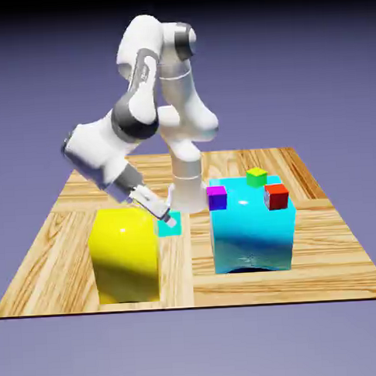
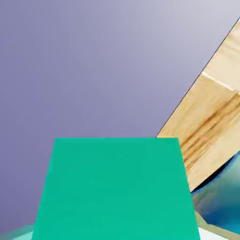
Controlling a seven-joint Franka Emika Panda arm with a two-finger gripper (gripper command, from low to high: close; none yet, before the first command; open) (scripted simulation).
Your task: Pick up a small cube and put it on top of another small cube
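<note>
The small cube (image 1: 170, 226), teal-green, sits at the tips of my gripper (image 1: 167, 218), between the yellow block and the cyan block, up in the air, clear of the table. The arm slants down to it from the exterior view's left. In the hand view the small cube (image 2: 115, 187) fills the bottom middle and hides my fingertips; the gripper is shut on it. The cube no longer touches the table. Three other small cubes, purple (image 1: 216, 196), lime-green (image 1: 256, 177) and red (image 1: 276, 196), rest on top of the cyan block.
A large yellow block (image 1: 125, 253) stands just to the exterior view's left of the gripper. A large cyan block (image 1: 252, 233) stands to its right. The wooden table (image 1: 334, 245) and the cyan block's edge (image 2: 225, 201) show in the hand view's right.
</note>
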